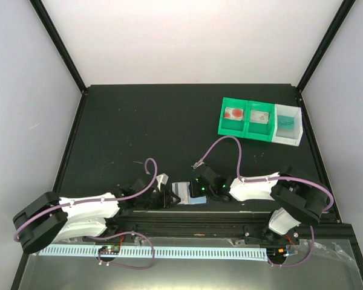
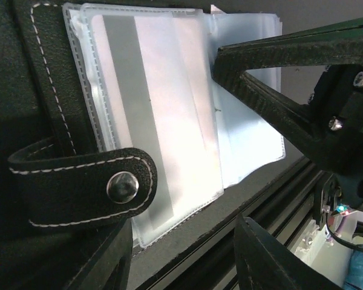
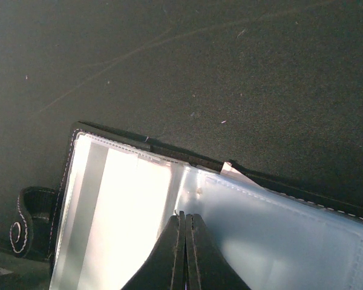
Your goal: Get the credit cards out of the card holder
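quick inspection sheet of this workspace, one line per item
surface: black matte tabletop
job's things: card holder lies open at the near edge; a striped credit card sits in its clear sleeve
clutter: green-and-white tray far right, small items inside
pincers: left pincer open by the holder's strap; right pincer shut, tips on the sleeves
cables: purple cables loop off both arms
surroundings: white walls, black frame posts
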Controlling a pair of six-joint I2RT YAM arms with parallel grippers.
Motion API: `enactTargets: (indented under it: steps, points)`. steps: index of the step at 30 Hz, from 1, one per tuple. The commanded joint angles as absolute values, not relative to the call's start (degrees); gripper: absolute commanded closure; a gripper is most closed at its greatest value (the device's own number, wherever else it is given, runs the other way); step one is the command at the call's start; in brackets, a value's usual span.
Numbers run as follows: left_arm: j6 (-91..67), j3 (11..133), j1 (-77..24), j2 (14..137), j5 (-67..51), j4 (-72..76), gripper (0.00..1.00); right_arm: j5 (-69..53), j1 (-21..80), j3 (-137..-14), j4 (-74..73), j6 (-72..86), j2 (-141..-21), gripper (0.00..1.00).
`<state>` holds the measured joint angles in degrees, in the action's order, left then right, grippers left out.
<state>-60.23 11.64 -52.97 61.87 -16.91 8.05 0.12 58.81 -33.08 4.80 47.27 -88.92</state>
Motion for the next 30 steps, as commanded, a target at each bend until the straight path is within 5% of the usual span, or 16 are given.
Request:
enactTargets:
  steps: [1,22,30]
  points:
    - [-60.2,12.5,-53.2,63.5,-16.4,11.3,0.51,2.0,59.1,-31.7,1.2,47.0,-90.7,0.99]
    - [-60.4,13.9,-53.2,66.5,-17.1,14.1,0.53,1.5,59.1,-31.0,2.5,47.4,-90.9,0.99]
    - [-60.4,13.8,-53.2,65.5,-16.3,13.0,0.67,0.9,59.1,-30.8,3.6,47.8,-91.3,0.99]
